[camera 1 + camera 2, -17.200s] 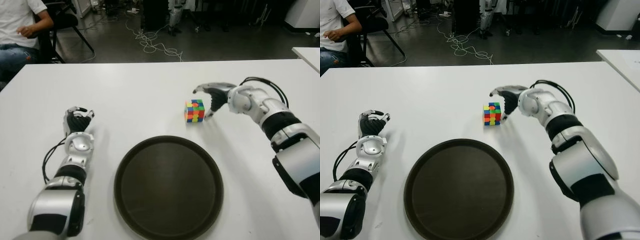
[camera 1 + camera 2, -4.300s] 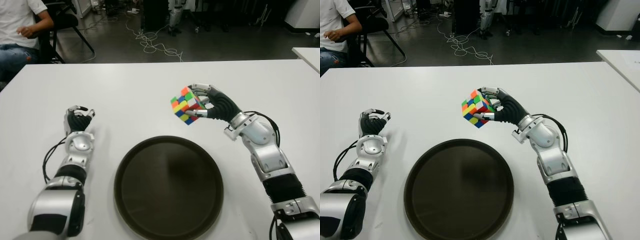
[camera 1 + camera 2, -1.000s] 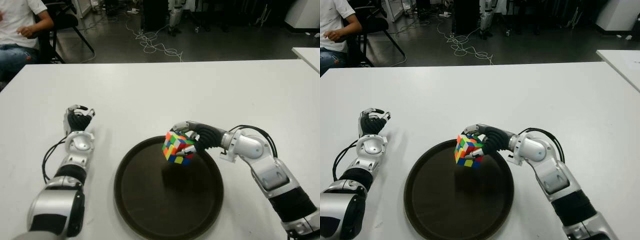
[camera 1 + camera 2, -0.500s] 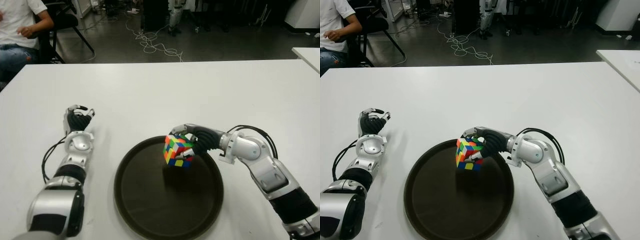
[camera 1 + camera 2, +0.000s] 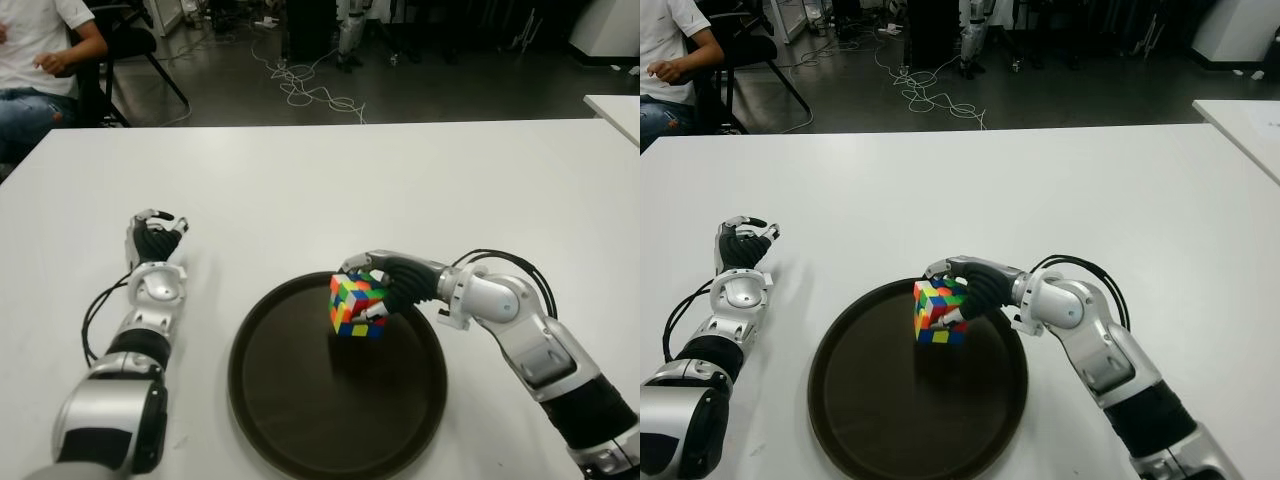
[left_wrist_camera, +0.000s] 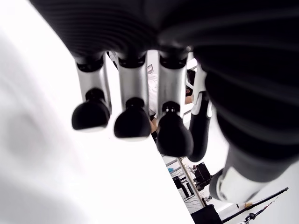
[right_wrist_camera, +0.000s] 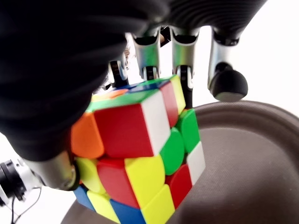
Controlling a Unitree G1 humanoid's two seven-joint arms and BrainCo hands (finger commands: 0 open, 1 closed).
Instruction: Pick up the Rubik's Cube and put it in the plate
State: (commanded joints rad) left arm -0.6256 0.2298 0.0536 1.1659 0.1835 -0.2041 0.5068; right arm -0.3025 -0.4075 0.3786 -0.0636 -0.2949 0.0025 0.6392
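I see my right hand (image 5: 385, 285) clasping the Rubik's Cube (image 5: 357, 304) over the far part of the dark round plate (image 5: 300, 420), which holds nothing else. My left hand (image 5: 155, 243), fingers curled and empty, shows on the white table (image 5: 250, 190) left of the plate.

**A:** How is the light?

**B:** Bright and even from overhead. The white table (image 5: 300, 180) glares, nearly blown out, while the floor along the top of the eye views stays dim.

**A:** Shadows?

**B:** A soft dark patch on the plate (image 5: 290, 420), directly under the Rubik's Cube (image 5: 357, 305).

**A:** And the wrist views?

**B:** The left hand's fingertips (image 6: 132, 122) read fairly crisp against a washed-out white surface; the right wrist view's upper left is a blurred black mass, close to the lens.
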